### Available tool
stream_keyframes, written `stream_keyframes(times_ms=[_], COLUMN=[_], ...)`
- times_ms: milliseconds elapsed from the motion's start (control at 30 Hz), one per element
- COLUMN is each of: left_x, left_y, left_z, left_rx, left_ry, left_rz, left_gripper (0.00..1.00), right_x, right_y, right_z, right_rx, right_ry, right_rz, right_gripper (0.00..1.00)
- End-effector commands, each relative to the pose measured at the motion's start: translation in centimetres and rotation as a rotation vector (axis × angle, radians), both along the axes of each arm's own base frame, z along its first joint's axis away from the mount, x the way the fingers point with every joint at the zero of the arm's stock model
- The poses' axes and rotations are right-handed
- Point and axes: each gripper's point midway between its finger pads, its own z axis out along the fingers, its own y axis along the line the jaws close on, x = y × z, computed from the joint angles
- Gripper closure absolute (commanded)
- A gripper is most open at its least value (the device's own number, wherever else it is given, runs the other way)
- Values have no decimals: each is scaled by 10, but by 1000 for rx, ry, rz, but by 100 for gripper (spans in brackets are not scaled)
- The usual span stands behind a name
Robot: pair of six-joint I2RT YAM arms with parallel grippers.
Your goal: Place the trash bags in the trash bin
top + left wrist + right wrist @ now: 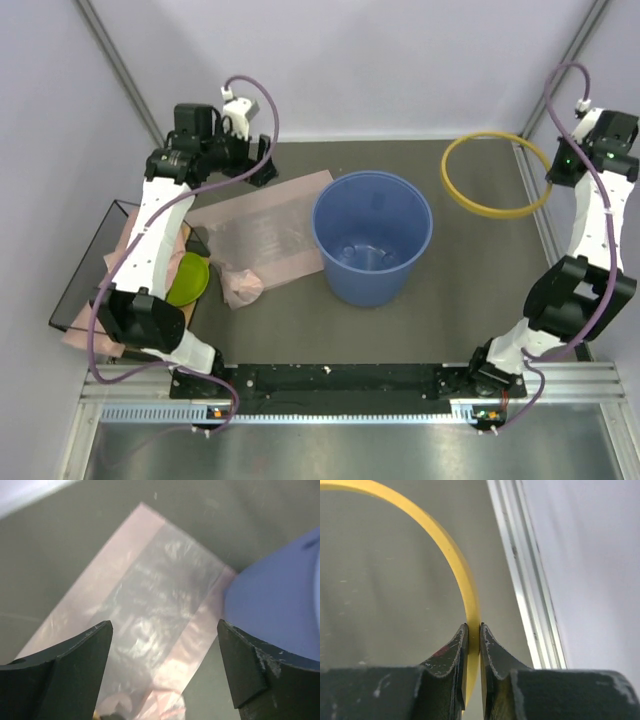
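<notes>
top external view has the pink trash bags (265, 225) flat on the table (300, 330) touching the blue bin (370, 285), left jaws wide open and empty over them, right jaws pinching the yellow ring (470, 600) aside, so i'd say picking up a bag comes next: lower and close.

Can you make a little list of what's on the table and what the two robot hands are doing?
blue bin: upright, mid-table, no bag seen inside
yellow ring: off the bin, far right
flat pink bag: spread out left of the bin
crumpled pink bag: just nearer than the flat one
green bowl: left side
left gripper: open over the flat bag, holding nothing
right gripper: shut on the yellow ring
</notes>
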Motion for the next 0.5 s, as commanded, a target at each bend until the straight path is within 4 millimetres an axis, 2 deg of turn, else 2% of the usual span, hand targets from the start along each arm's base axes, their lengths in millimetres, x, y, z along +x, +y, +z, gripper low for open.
stream_keyframes(times_ms=[0,33,100,133,200,233,300,367,467], left_x=[-16,-19,-45,-51,-69,-80,-98,-101,-110], left_y=[33,36,37,43,54,60,65,67,77], left_z=[-71,-81,-109,-122,-152,-164,-184,-191,-217], left_rx=[190,243,295,349,412,442,467,513,573], left_ry=[153,147,246,262,378,417,454,386,394], left_rz=[-57,-135,-252,-307,-370,-431,-508,-586,-660], left_gripper=[13,13,15,16,19,23,25,23,20], right_x=[19,23,31,34,39,39,40,42,43], right_y=[-47,-47,-44,-41,-37,-33,-25,-22,-20], right_z=[-26,-46,-61,-78,-93,-102,-121,-131,-146], right_rx=[-142,-126,-100,-87,-81,-66,-49,-60,-72], right_ry=[24,61,73,107,133,148,183,199,215], right_rz=[-128,-119,-90,-73,-55,-42,-23,-17,-25], right_gripper=[100,100,100,100,100,100,100,100,100])
